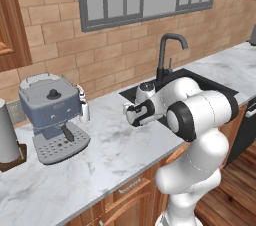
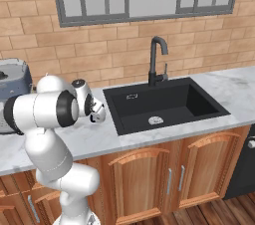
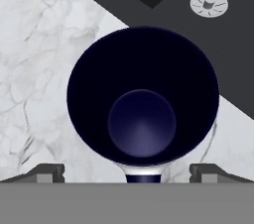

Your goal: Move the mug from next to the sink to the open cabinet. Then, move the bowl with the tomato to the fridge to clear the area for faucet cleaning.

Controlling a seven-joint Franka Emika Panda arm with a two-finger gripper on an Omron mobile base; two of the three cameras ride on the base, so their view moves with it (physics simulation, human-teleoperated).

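The arm (image 1: 200,120) apparently hides the mug (image 3: 143,96).

A home kitchen — marble tabletop (image 2: 229,87) with a black sink (image 2: 164,102) and faucet (image 2: 155,59), wooden cabinets (image 2: 199,169), brick wall (image 2: 99,55), an espresso machine (image 1: 52,115).

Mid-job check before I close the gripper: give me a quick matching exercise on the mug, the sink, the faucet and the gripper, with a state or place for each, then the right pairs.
Things:
1. mug
2. sink
3. faucet
4. gripper

States or places:
A. black basin with a round silver drain
B. open, a fingertip on each side of the mug
C. upright on the marble beside the sink, dark navy inside
D. tall and black, standing behind the basin by the brick wall

Pairs: 1-C, 2-A, 3-D, 4-B
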